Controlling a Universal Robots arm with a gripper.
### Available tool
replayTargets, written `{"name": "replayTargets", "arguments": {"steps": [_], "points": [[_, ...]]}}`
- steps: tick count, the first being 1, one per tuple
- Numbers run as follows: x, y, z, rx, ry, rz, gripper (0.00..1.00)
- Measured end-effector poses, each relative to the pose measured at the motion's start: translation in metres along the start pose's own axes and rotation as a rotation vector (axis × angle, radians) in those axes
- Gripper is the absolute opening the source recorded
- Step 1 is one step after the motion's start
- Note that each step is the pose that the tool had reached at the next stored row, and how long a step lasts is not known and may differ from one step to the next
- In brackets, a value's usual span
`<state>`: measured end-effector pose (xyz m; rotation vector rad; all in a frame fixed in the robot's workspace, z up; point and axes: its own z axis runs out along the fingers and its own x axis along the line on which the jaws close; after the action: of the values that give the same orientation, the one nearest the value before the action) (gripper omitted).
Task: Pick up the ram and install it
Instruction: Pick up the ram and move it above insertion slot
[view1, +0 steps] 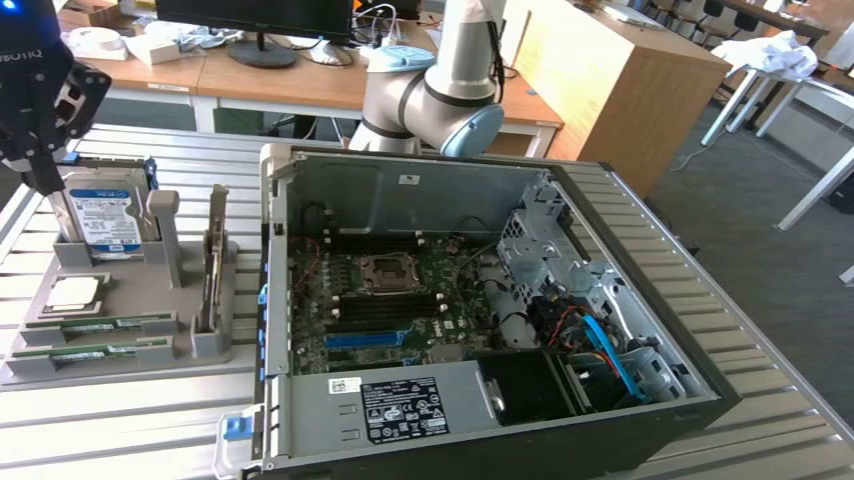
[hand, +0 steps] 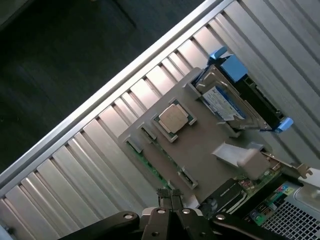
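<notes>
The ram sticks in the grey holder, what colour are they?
Green boards with pale labels. The ram sticks show best in the exterior view.

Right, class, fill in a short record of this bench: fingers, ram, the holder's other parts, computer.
fingers: shut, empty, raised near the grey plastic holder
ram: two long green circuit-board sticks lying in holder slots, untouched
hard drive: silver, blue-labelled, upright in holder
processor: square silver chip, flat in holder
computer: desktop case, side open, motherboard exposed, on the exterior view's right of the holder
</notes>
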<state>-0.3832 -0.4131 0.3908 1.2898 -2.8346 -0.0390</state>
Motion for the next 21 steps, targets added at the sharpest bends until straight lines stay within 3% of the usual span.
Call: {"name": "replayTargets", "arguments": {"steps": [21], "points": [[0.0000,0.0000,0.0006,0.0038,0.0200,-0.377,0.10]]}}
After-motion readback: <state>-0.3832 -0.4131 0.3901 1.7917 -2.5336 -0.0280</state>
